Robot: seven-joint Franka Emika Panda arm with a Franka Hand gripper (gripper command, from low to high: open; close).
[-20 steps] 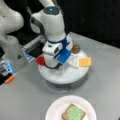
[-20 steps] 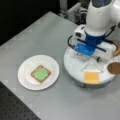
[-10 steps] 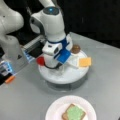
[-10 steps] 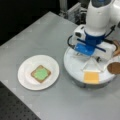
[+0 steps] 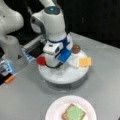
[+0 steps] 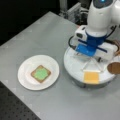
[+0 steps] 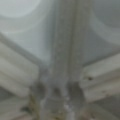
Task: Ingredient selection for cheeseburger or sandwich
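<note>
Gripper (image 5: 57,68): low over the round tray (image 5: 75,76), finger state cannot be told.
Cheese (image 5: 85,61): right of the fingers.
Tomato (image 5: 40,60): left.
Plate (image 6: 25,80): toast with lettuce (image 6: 41,73).

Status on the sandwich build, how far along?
Done: toast with lettuce on the white plate. In hand: pincer low over the round tray. Left on the tray: cheese, patty, tomato slice.
</note>
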